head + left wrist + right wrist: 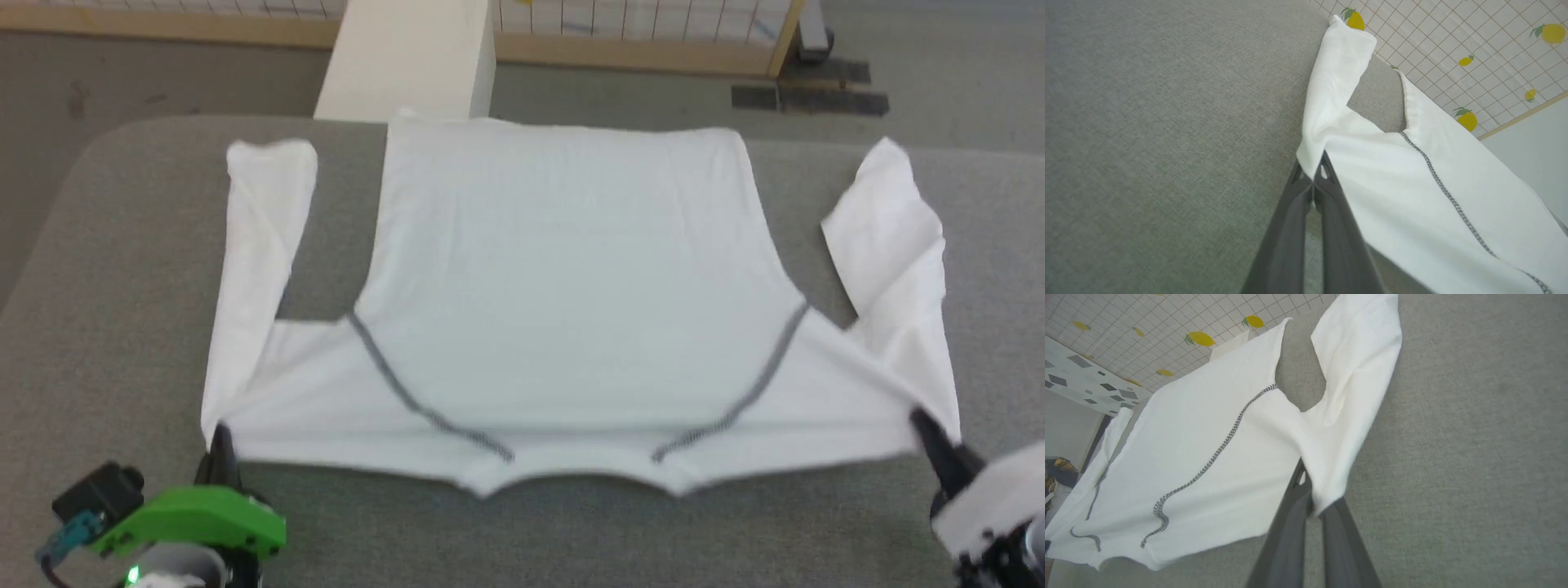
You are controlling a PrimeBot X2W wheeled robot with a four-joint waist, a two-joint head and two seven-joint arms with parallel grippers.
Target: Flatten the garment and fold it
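Head view: the garment [563, 278] lies spread on the grey worktop [122, 327], neckline nearest the robot, both sleeves folded back toward the far edge. The left end effector [219, 437] is clamped on its left sleeve fold, the right end effector [922, 420] on the right one.

Thin white fabric garment [563, 278] flat on grey cloth-covered table [122, 327].
Sleeves flank its body; left gripper [219, 441] at its near left corner, right gripper [922, 423] at its near right; a pale rigid box [408, 57] stands behind the table.
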